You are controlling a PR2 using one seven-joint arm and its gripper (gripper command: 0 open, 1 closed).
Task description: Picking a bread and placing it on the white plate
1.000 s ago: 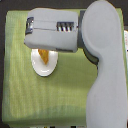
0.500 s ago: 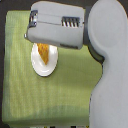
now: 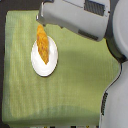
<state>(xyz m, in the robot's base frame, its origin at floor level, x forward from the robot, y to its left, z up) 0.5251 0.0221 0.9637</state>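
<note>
The golden-orange bread (image 3: 43,46) lies lengthwise over the round white plate (image 3: 43,69) on the exterior view's left side. Its lower end rests near the plate's middle and its upper end reaches past the plate's far rim. My gripper (image 3: 40,20) is the grey end of the arm just above the bread's upper tip. The fingers are too blurred to separate, and I cannot tell whether they still touch the bread.
A green cloth (image 3: 75,85) covers the table under the plate. The thick grey arm (image 3: 80,17) crosses the top of the view. The robot's grey body (image 3: 117,75) fills the exterior view's right edge.
The gripper and arm have drawn back toward the top of the view. The bread, earlier mostly covered under the gripper, now shows along nearly its full length over the plate.
</note>
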